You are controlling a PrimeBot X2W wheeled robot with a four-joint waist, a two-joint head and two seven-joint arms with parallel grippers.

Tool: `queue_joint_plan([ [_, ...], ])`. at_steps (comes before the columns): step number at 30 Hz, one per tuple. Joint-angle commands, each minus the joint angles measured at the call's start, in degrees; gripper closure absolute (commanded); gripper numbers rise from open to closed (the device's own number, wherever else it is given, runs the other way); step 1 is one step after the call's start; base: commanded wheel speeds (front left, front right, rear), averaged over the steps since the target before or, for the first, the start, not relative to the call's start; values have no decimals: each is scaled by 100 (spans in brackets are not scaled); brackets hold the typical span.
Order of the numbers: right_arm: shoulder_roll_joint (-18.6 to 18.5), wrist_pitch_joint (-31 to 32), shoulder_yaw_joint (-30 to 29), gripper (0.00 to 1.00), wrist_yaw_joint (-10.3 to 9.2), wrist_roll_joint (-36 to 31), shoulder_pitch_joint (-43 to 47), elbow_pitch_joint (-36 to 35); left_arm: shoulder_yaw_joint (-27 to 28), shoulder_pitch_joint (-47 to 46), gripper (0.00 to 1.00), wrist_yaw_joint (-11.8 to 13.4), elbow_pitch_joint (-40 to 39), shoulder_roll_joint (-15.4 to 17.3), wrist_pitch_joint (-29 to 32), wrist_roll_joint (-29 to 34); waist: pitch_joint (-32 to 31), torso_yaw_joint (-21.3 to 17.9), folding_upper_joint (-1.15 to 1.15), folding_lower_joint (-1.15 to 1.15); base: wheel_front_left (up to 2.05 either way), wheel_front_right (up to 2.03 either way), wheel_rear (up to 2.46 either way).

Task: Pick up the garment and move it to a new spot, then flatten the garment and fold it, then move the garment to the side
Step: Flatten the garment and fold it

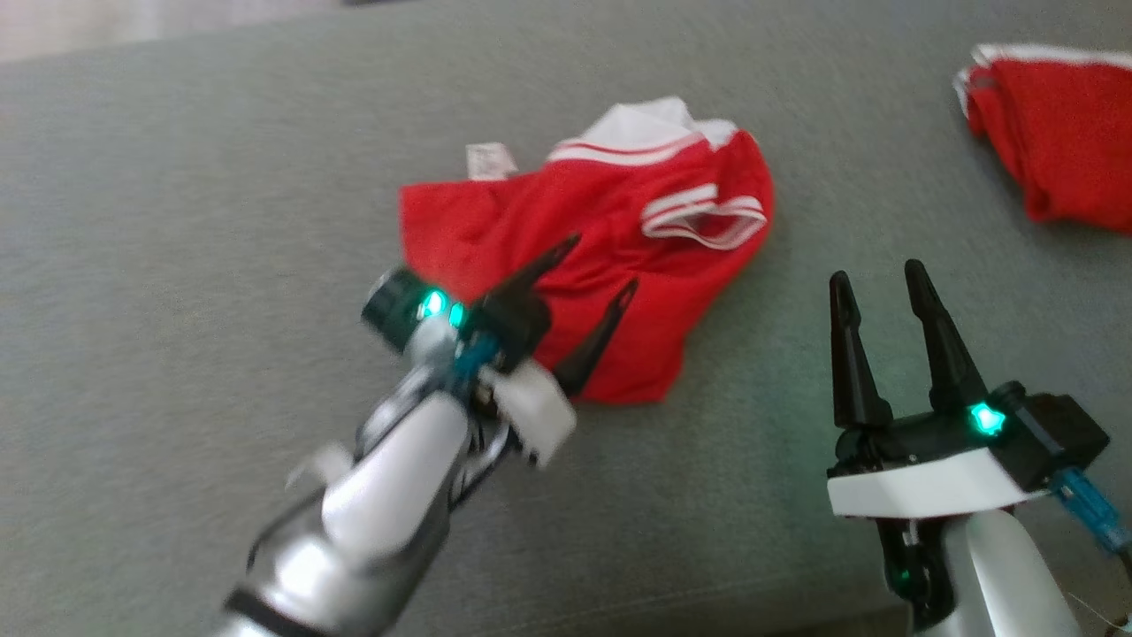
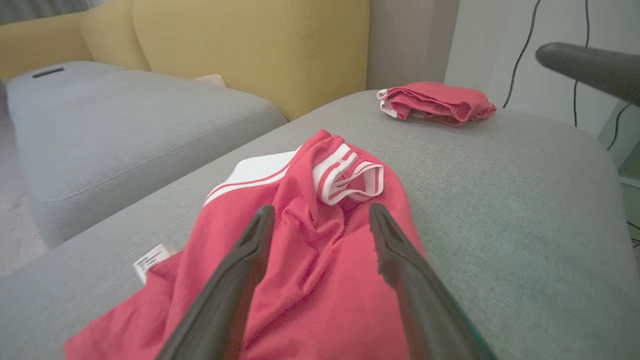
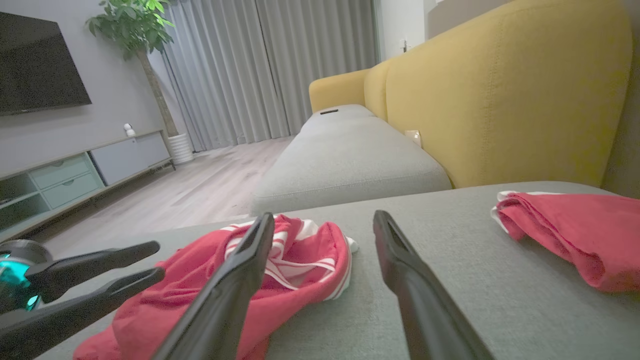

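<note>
Red garment (image 1: 495, 221) lies crumpled mid grey cushion (image 1: 195, 221). Left gripper (image 1: 604, 261) hovers over its near edge, jaws spread wide, nothing held. Right gripper (image 1: 875, 271) is just beside it, also spread & empty. Fabric looks light, soft, floppy, so prob. best pinched at the striped cuff (image 1: 703, 217) or a thick fold.

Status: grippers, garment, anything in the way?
Left gripper open, over the crumpled red garment, nothing held. Right gripper open, beside it over the grey cushion. Second red garment far right, not in the way.
</note>
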Motion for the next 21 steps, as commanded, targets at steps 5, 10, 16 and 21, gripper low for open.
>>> queue_joint_plan([
  [5,-20,-36,171,0,37,59,-360,-286,-374,-1254,0,2,565,4,176,-335,656,-669,0,0,0,0,0],
  [10,-20,-36,223,0,37,112,-444,-324,-766,-1990,0,206,1092,4,338,-536,872,-886,0,0,0,0,0],
  [16,-20,-36,250,0,37,210,-520,-371,-1089,-2500,100,352,1726,4,450,-690,853,-1047,0,0,0,0,0],
  [21,-20,-36,217,0,37,245,-494,-362,-1152,-2718,100,267,1578,4,50,-1002,683,-1079,0,0,0,0,0],
])
